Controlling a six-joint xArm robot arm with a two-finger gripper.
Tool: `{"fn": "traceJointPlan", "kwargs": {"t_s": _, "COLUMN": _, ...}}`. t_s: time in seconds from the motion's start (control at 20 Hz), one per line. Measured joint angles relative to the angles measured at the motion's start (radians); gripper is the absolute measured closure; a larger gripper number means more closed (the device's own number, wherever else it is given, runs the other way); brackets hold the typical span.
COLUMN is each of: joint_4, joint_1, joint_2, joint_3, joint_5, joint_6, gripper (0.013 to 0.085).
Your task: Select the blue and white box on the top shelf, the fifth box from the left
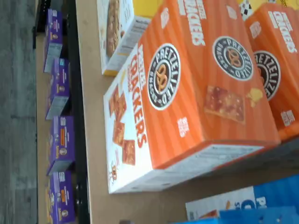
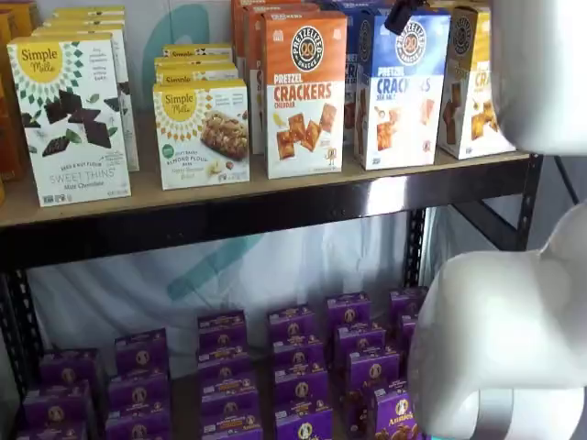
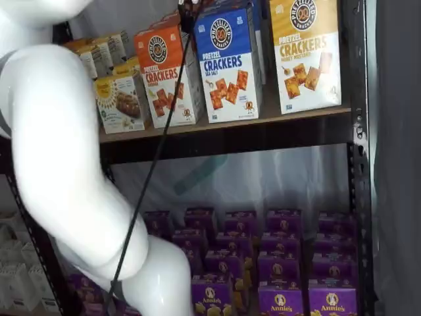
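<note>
The blue and white box (image 2: 402, 92) stands upright on the top shelf (image 2: 275, 215), between an orange cheddar box (image 2: 304, 92) and a yellow-topped box (image 2: 477, 82). It shows in both shelf views (image 3: 230, 62), and a corner of it shows in the wrist view (image 1: 247, 205). Only the black tip of my gripper (image 2: 401, 15) shows at the view's top edge, in front of the blue box's upper left corner. In a shelf view the gripper (image 3: 187, 16) sits between the tops of the orange and blue boxes, with a cable hanging below. No gap between the fingers shows.
Simple Mills boxes (image 2: 69, 115) stand at the left of the top shelf. Several purple boxes (image 2: 293, 367) fill the lower shelf. My white arm (image 2: 514, 321) fills the right foreground. Black uprights (image 3: 358, 164) frame the shelves.
</note>
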Motion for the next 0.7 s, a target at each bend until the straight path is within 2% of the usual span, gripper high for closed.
{"fn": "traceJointPlan", "kwargs": {"t_s": 0.45, "joint_4": -0.041, "joint_1": 0.007, "joint_2": 0.088, "joint_3": -0.051, "joint_5": -0.042, "joint_6": -0.029, "gripper": 0.0130}}
{"fn": "traceJointPlan", "kwargs": {"t_s": 0.7, "joint_4": -0.081, "joint_1": 0.021, "joint_2": 0.124, "joint_3": -0.085, "joint_5": -0.026, "joint_6": -0.031, "gripper": 0.0130}}
